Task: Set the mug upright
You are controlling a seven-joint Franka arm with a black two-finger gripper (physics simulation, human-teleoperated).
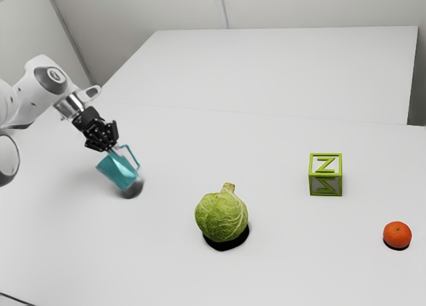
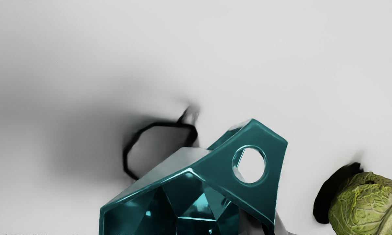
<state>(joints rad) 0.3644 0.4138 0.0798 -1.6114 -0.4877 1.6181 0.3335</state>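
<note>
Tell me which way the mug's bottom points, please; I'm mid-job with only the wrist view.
Observer: In the exterior view, the mug hangs tilted at the tool, its bottom pointing down and toward that view's right.
Operator: Good. What comes past the cabbage, going toward the exterior view's right?
Observer: A green-edged letter block, set farther toward that side.
Operator: And after the block?
Observer: A small orange fruit, farther still toward the exterior view's right.
</note>
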